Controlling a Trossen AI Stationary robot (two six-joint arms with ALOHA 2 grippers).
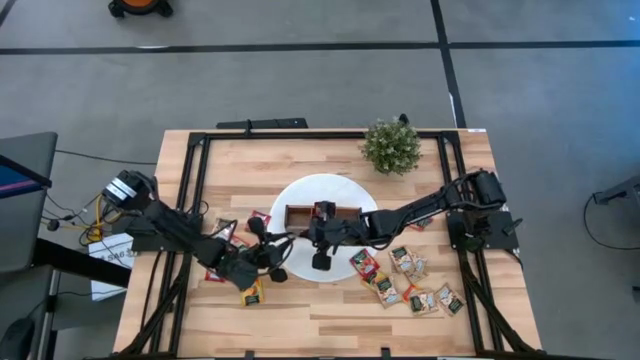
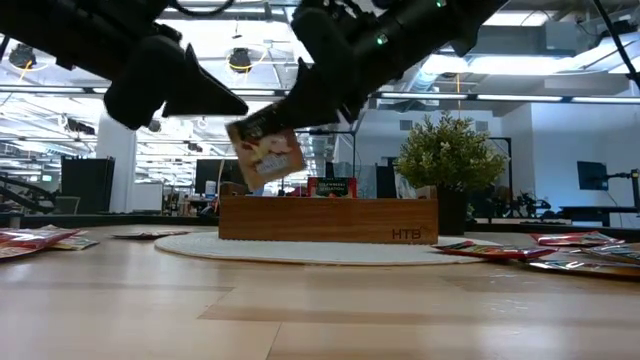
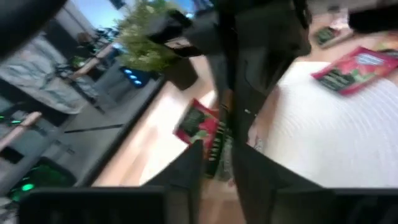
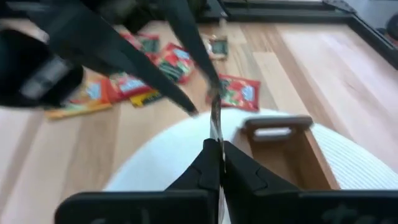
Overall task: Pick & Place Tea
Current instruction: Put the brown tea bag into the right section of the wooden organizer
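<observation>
**Right fingers pinch a sachet over the disc**

Right gripper [image 4: 214, 163] fills the foreground of its own wrist view. Its two fingers are pressed together on the thin edge of one tea sachet [image 2: 265, 150]. From table height that sachet hangs tilted in the air, clear of the table [image 2: 320, 310], in front of the box [image 2: 328, 218] and above the near part of the white disc [image 1: 300, 192].

Left gripper [image 2: 225, 100] sits just beside it, and its fingers are spread in a narrow V around the sachet's far end rather than clamped on it. This looks like a hand-over: the left arm reaches the sachets on its side, and the right arm is better lined up with the box.

Holding the sachet by its edge keeps it upright, which should let it slide into a narrow compartment instead of lying flat across the rim. One red sachet already stands in the box. Many more [image 1: 405, 275] lie loose on the table on both sides of the disc, so the task appears to be at an early stage.

The main risk is that the left fingers drag the sachet askew as the two arms part.
</observation>
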